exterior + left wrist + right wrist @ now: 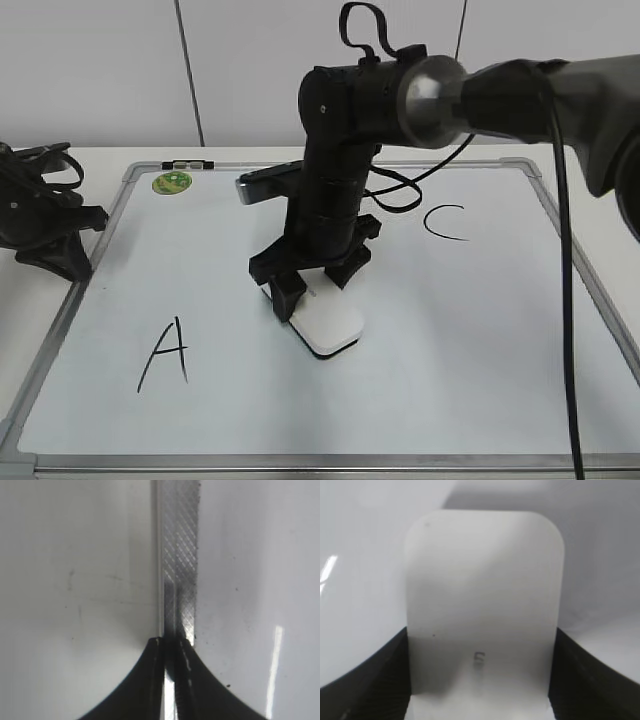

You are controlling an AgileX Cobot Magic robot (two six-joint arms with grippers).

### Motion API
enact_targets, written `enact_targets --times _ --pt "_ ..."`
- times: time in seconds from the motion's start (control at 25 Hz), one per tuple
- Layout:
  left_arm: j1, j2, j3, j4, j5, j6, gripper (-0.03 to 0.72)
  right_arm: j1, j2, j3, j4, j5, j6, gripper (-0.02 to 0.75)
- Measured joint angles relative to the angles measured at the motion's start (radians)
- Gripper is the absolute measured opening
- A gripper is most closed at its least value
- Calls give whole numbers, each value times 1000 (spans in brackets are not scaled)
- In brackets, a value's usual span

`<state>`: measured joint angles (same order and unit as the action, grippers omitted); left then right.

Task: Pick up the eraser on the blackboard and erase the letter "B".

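Observation:
The blackboard [420, 390] is a white dry-erase board with a silver frame, lying flat on the table. My right gripper [312, 290] is shut on the eraser [330, 325], a white rounded block, and holds it flat on the middle of the board. In the right wrist view the eraser [482, 595] fills the frame between the black fingers [480, 680]. The letter "B" is not visible; the arm and eraser cover the middle of the board. My left gripper [75, 262] rests at the board's left edge, shut and empty [170, 642] over the metal frame [180, 555].
A black "A" [165, 352] is at the board's lower left and a black "C" [445, 222] at the upper right. A round green magnet [171, 182] sits at the top left corner. Black cables [400, 190] trail over the board's top.

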<state>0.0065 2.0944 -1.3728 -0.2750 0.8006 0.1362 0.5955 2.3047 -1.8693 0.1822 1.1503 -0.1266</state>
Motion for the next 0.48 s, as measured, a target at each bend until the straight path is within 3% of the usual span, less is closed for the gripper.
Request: enact_targets --times 0.28,0.48 --pt "0 0 0 8 0 0 9 17 -2 -18 18 3 -19 555" --pt "0 0 0 8 0 0 9 17 -88 -36 -88 37 -4 555"
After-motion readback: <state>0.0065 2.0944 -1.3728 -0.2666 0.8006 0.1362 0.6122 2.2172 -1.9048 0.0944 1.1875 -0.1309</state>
